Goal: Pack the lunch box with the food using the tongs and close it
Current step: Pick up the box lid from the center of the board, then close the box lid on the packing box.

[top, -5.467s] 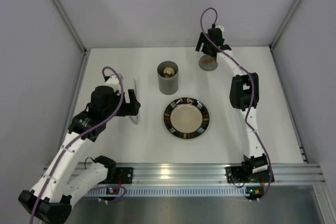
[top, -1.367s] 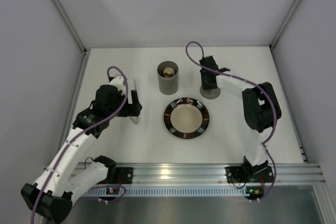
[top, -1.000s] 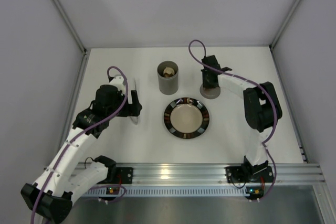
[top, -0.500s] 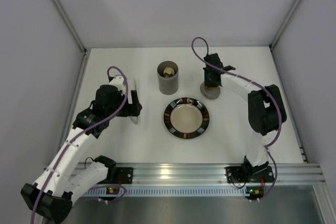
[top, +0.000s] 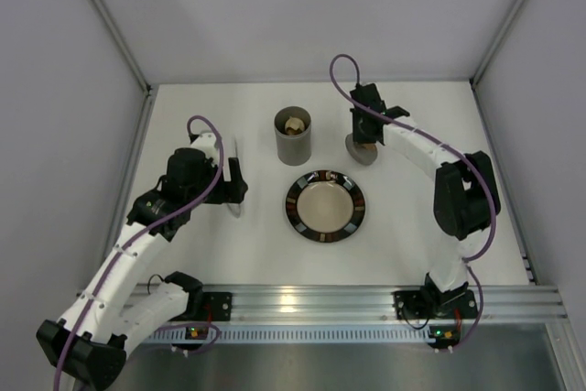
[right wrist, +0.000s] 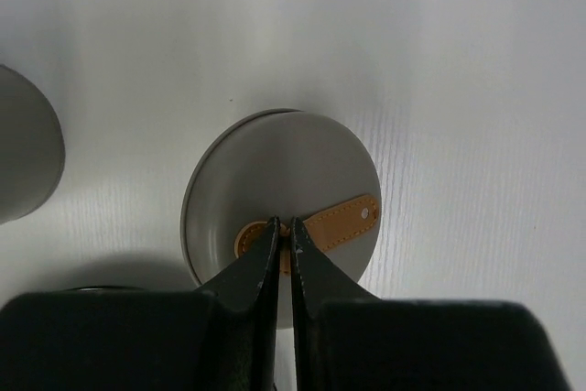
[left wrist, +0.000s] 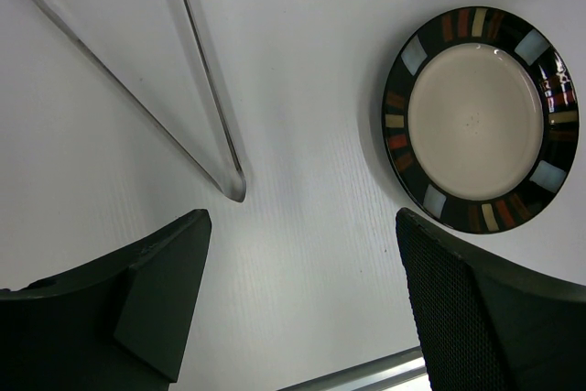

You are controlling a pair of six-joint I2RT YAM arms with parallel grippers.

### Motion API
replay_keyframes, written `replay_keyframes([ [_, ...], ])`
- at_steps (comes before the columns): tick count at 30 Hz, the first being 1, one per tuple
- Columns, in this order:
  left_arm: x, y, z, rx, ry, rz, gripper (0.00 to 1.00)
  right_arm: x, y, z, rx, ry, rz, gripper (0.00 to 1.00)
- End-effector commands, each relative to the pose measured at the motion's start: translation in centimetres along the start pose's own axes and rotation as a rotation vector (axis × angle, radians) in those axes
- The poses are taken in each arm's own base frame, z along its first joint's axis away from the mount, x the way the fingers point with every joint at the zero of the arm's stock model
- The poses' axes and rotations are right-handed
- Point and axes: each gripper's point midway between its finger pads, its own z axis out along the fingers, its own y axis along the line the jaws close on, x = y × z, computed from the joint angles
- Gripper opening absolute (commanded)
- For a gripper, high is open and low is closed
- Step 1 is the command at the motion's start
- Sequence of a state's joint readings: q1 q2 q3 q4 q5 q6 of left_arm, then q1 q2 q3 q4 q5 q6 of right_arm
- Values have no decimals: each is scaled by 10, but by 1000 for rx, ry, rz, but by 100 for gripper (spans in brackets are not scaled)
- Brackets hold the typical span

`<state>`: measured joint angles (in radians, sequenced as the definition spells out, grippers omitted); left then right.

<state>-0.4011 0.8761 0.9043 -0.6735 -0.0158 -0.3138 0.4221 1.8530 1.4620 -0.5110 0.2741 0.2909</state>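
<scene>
1. While the right gripper (right wrist: 285,226) sits over the lid (right wrist: 275,167), its two fingers are pressed together with only a hairline between them. They pinch the orange strap (right wrist: 341,219) near its inner end.
2. The lid is round, flat and grey. In the top view it sits to the right of the lunch box (top: 293,142), near it but apart.
3. The lid does not rest flat on the table (top: 458,135) but is tipped up from it.
4. The lunch box stands upright at the back middle of the table with its round mouth uncovered.
5. A cream piece of food (top: 294,123) shows inside the mouth.
6. The plate (top: 292,206), dark-rimmed with coloured blocks and a cream centre, lies just in front of the lunch box without touching it.
7. The tongs (left wrist: 234,185) lie flat on the table to the left of the lunch box. Their two slim arms spread into a narrow V away from the joined end.
8. The left gripper (left wrist: 300,226) is spread wide and holds nothing.
9. The joined end of the tongs lies just ahead of the left gripper's fingers (left wrist: 146,299), not between them. It is nearer the finger on the left of the wrist view.
</scene>
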Motion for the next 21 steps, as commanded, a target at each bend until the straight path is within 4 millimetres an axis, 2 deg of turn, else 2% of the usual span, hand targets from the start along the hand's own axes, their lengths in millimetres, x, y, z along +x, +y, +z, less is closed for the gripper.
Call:
replay_keyframes([
  [1,-3,-2,4,12,-15,10,87,-35,5,-35,3,-95,2,0],
  [7,-3,-2,4,11,-15,8,87,-42,13,-45,15,-116,-21,0],
  [13,-2,-2,5,10,-9,8,87,-62,25,-68,16,-161,-42,0],
  [14,-1,-2,6,10,-8,8,87,-74,28,-76,16,-189,-39,0],
  [16,-1,-2,6,9,-6,10,87,-78,36,-83,16,-189,-64,0],
  [17,-1,-2,6,9,-5,8,87,-93,41,-94,8,-224,-55,0],
  [18,-1,-1,6,7,-5,8,87,-97,45,-95,7,-227,-62,0],
  [19,-1,-1,6,7,-5,8,87,-107,51,-107,-4,-248,-63,0],
  [21,-1,-1,6,6,-6,8,87,-115,56,-115,2,-265,-69,0],
])
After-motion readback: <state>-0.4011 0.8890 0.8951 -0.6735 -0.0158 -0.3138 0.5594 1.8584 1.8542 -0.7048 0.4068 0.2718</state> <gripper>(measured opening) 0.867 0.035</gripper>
